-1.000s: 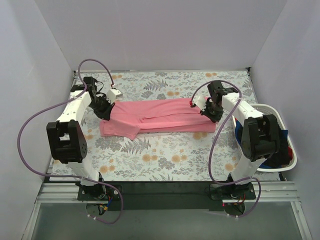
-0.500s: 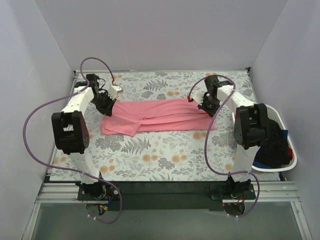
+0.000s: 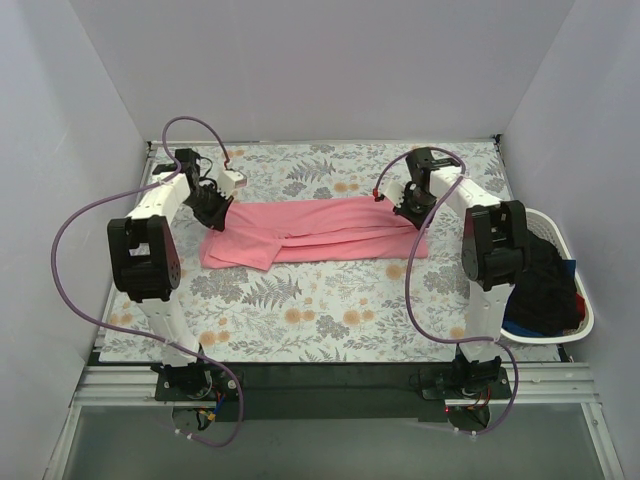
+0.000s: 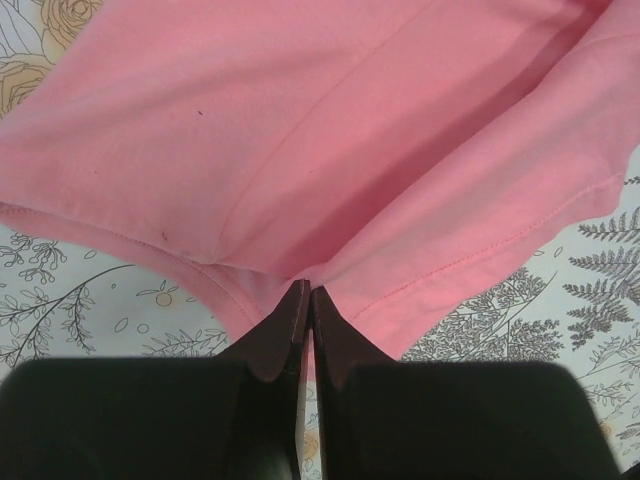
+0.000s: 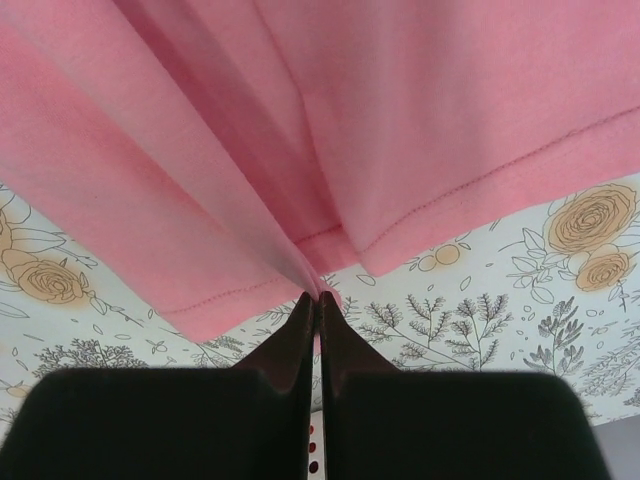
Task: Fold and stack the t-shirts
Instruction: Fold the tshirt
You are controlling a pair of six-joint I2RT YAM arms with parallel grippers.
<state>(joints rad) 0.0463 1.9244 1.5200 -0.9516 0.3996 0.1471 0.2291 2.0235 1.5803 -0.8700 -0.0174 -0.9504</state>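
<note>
Currently | pink t-shirt (image 3: 315, 230): 1 | left fingers (image 4: 285, 335), right fingers (image 5: 295, 345): pinching it

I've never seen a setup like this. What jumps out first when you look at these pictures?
The pink t-shirt lies stretched in a long band across the middle of the flowery tablecloth. The left gripper pinches one end and the right gripper the other, both shut on the cloth. At the right edge, a white basket holds dark clothes.
</note>
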